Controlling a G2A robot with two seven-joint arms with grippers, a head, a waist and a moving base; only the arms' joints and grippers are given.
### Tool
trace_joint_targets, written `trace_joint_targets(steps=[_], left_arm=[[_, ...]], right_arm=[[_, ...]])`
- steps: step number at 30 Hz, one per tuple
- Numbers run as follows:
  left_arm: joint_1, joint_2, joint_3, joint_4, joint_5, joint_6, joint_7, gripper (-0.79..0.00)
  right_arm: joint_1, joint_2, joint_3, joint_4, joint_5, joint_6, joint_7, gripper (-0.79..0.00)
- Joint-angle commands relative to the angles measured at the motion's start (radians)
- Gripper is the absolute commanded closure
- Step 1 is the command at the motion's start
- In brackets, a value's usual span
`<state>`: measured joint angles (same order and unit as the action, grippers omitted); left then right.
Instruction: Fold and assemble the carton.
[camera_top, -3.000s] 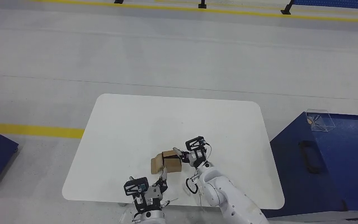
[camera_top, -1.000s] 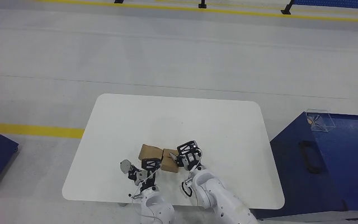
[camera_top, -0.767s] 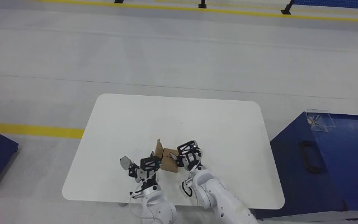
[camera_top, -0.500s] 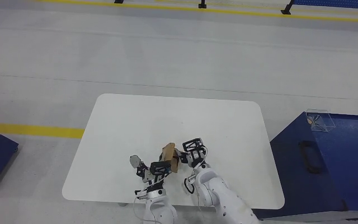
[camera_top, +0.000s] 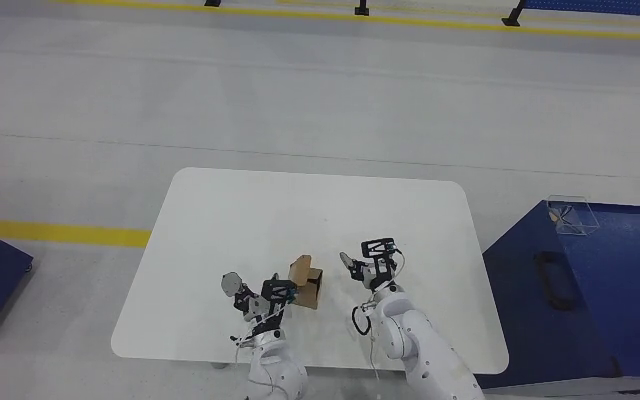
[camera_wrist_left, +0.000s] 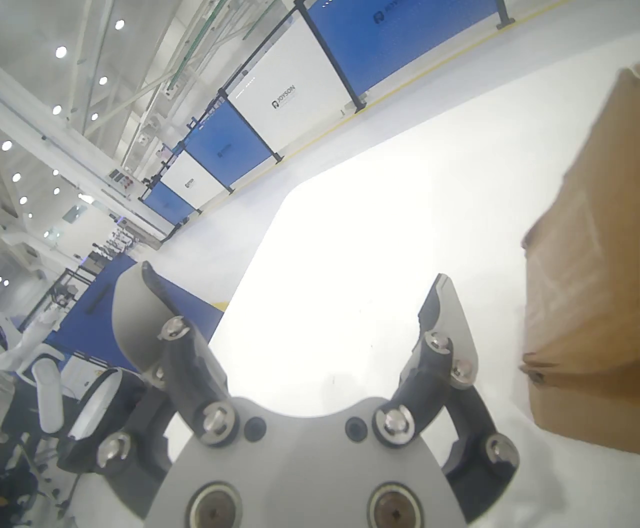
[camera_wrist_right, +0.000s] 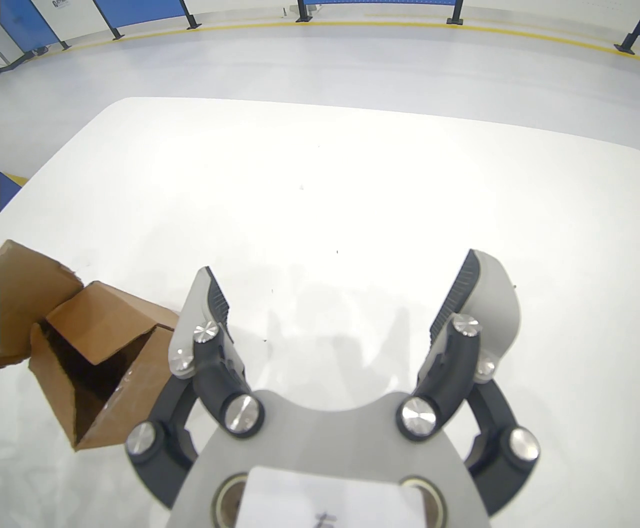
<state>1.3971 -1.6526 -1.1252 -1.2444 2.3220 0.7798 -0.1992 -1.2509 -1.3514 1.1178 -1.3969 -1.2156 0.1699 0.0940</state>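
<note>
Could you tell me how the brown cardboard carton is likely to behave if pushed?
The small brown cardboard carton looks empty through its open end, so it is probably light and would slide on the smooth white table. Its thin walls and loose raised flap would likely flex or skew rather than stay stiff.

The carton — small, plain brown cardboard — sits on the white table near its front edge, partly erected, one end open and dark inside, its flaps splayed, one standing upward.
</note>
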Motion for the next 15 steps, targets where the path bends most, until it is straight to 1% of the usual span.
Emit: trace_joint_targets(steps=[1, 6, 10, 11, 13, 15], left_arm=[[0.005, -0.002, 0.014, -0.003, 0.057, -0.043, -0.037, -0.785], [0.052, -0.003, 0.043, -0.072, 0.053, -0.134, -0.049, -0.785], [0.108, 0.001, 0.064, -0.137, 0.026, -0.225, -0.009, -0.785], [0.124, 0.004, 0.066, -0.153, 0.019, -0.262, 0.005, -0.785], [0.141, 0.009, 0.059, -0.177, 0.015, -0.299, 0.024, -0.785], [0.152, 0.012, 0.045, -0.203, -0.01, -0.292, 0.042, -0.785]], right_arm=[[0.0, -0.001, 0.0, 0.002, -0.004, -0.003, 0.001, -0.785], [0.0, -0.001, 0.0, 0.002, -0.005, -0.003, 0.001, -0.785], [0.0, -0.001, 0.0, 0.002, -0.005, -0.003, 0.001, -0.785], [0.0, -0.001, 0.0, 0.002, -0.005, -0.003, 0.001, -0.785], [0.0, -0.001, 0.0, 0.002, -0.005, -0.003, 0.001, -0.785], [0.0, -0.001, 0.0, 0.002, -0.005, -0.003, 0.001, -0.785]])
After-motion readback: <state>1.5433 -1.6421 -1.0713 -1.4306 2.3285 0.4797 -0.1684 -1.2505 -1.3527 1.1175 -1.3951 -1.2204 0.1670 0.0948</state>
